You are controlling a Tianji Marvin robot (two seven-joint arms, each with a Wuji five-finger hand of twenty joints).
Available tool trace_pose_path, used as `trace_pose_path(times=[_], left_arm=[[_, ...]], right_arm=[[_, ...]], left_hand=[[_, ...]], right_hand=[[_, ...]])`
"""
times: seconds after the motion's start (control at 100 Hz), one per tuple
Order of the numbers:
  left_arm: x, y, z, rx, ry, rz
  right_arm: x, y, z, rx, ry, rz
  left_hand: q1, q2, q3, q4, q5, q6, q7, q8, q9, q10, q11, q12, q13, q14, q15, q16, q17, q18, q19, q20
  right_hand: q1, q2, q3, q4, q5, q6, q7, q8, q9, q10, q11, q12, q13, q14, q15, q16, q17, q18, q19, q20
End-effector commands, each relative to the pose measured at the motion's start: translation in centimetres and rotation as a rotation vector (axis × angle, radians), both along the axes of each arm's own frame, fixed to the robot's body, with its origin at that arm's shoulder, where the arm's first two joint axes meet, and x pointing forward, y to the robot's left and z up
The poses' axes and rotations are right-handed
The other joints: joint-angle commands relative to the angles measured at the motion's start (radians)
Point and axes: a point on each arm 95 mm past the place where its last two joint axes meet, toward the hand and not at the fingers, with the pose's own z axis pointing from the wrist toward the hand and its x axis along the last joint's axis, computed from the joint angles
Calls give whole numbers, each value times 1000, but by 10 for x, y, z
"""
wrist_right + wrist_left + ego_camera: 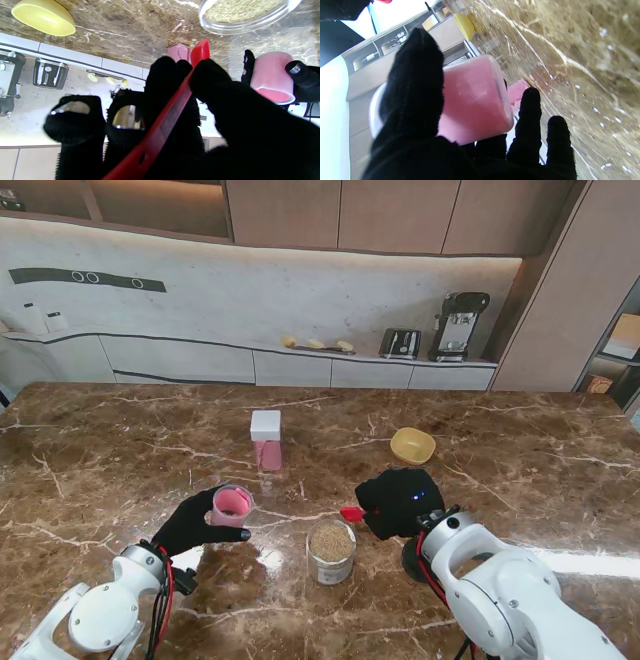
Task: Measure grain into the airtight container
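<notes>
While I hold the pink container [232, 504] in my left robot hand [195, 521], thumb on one side and fingers on the other, its open mouth faces up and a little toward the middle of the worktop [120, 440], which I judge makes it an easy target for pouring. It sits near the worktop's near edge, left of centre. My right robot hand [398, 502] grips the red scoop [351, 514] by its handle between thumb and forefinger, with the other fingers loosely curled; the scoop's working end pokes out toward the glass jar of grain [331, 552], which stands just beside it, close to the near edge and between my two robot hands. That keeps the travel from jar to container short. A second pink jar with a white lid [266, 439] stands farther back near the middle, and a yellow bowl [413, 445] lies to its right, both well out of the way. The scoop looks empty, but some grain is already in the pink container.
</notes>
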Motion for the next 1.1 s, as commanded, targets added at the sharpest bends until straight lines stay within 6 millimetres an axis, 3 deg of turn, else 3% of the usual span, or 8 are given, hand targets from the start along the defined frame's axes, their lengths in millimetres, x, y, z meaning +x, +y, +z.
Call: trace_pose_path(times=[0.0, 0.22, 0.49, 1.09], left_arm=[[-8, -10, -4, -17, 9, -8], [-14, -23, -6, -26, 1, -26], [-19, -31, -8, -30, -1, -43], [-23, -40, -16, -35, 4, -75]], right_arm=[[-5, 5, -7, -19, 15, 5], [-13, 17, -17, -63, 10, -9], [-21, 29, -22, -91, 1, -92], [-22, 38, -32, -168, -48, -95]], left_hand=[[80, 216, 141, 12, 209, -116, 170, 2, 113, -11, 89, 48, 38, 20, 43, 18, -21, 9, 38, -14], [74, 201, 156, 7, 230, -98, 175, -25, 136, -5, 119, 115, 52, 24, 71, 37, -25, 10, 68, -31], [67, 197, 161, 6, 233, -107, 175, -35, 138, -9, 112, 122, 53, 20, 69, 38, -34, 11, 61, -45], [61, 187, 176, 1, 239, -107, 180, -44, 142, -10, 104, 129, 52, 20, 64, 37, -35, 12, 57, -61]], right_hand=[[62, 36, 30, 22, 27, -101, 28, 0, 38, 24, 3, -1, 38, -65, 35, 23, 30, -4, 62, -6], [61, 16, 46, 28, 33, -84, 35, -22, 55, 32, -6, -11, 39, -78, 50, 32, 66, -12, 63, -17], [61, 0, 59, 41, 36, -72, 45, -36, 66, 38, -8, -17, 40, -97, 71, 42, 99, -26, 72, -25], [45, -26, 83, 53, 45, -77, 54, -51, 80, 34, -2, -20, 40, -114, 85, 48, 105, -49, 95, -30]])
